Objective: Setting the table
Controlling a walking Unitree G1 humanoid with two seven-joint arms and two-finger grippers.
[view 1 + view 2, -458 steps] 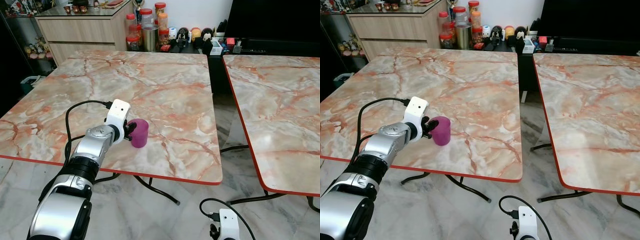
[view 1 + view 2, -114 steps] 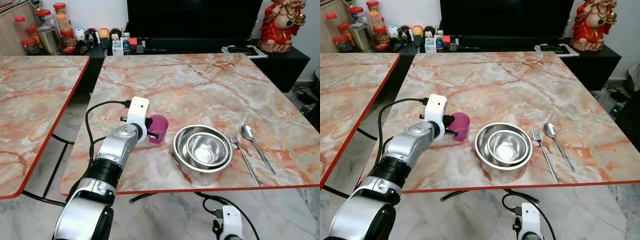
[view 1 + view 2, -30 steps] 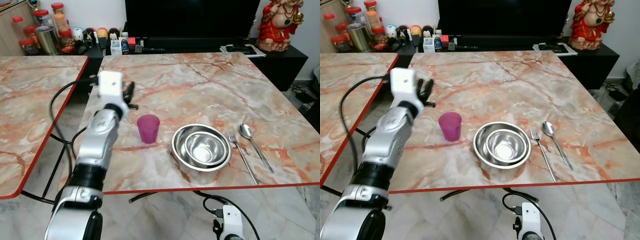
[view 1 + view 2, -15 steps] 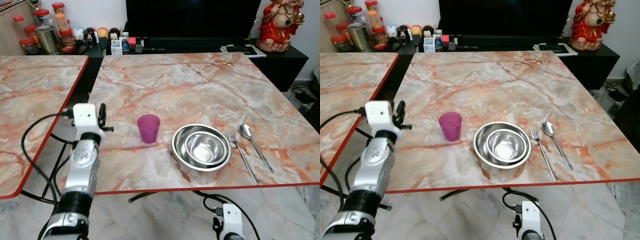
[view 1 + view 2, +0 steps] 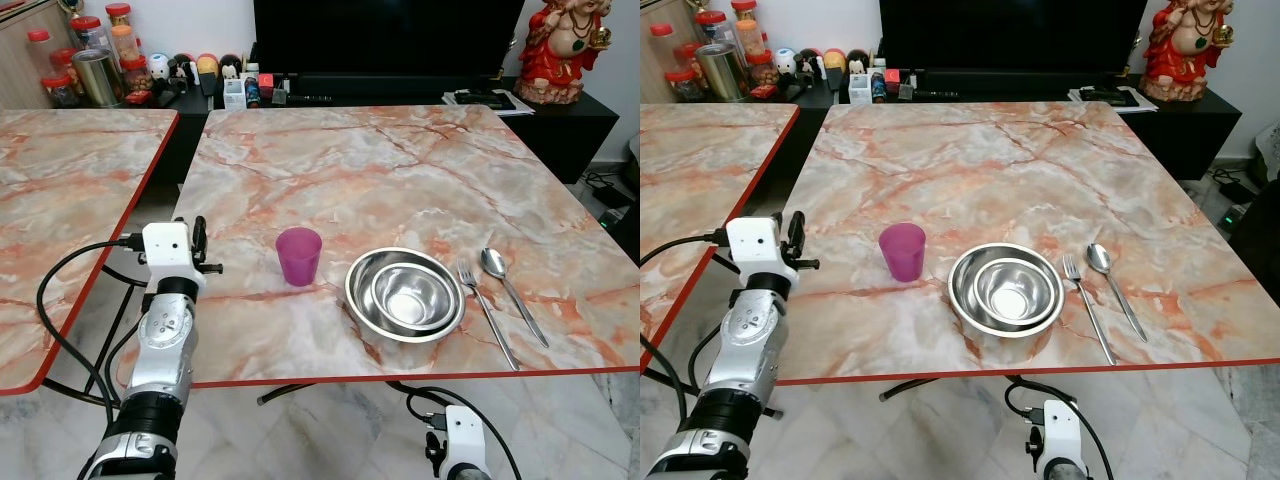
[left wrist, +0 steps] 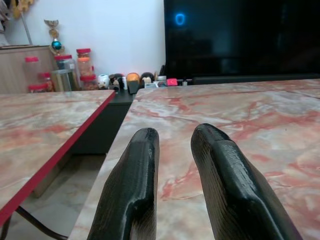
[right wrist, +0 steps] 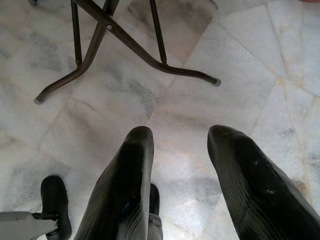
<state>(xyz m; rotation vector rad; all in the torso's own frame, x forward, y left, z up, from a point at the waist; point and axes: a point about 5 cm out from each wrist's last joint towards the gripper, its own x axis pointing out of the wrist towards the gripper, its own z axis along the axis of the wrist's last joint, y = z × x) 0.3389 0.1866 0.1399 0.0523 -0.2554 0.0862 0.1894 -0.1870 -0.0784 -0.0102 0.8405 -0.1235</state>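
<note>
Released and drawn back off the table (image 5: pixel 400 160) edge, left gripper (image 5: pixel 198 243) sits parted and empty, purple cup (image 5: pixel 298 256) now placed left of nested steel bowls (image 5: pixel 405 294), fork (image 5: pixel 485 314), spoon (image 5: pixel 512 293).

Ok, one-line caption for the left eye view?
Purple cup stands beside nested steel bowls, fork and spoon; open left gripper at table edge.

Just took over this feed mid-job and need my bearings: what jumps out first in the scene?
A place setting sits near the front edge of the marble table: a purple cup standing free, two nested steel bowls beside it, then a fork and spoon on the right. The left gripper is raised off the table's left edge, open and empty. The right gripper hangs open over the floor.
</note>
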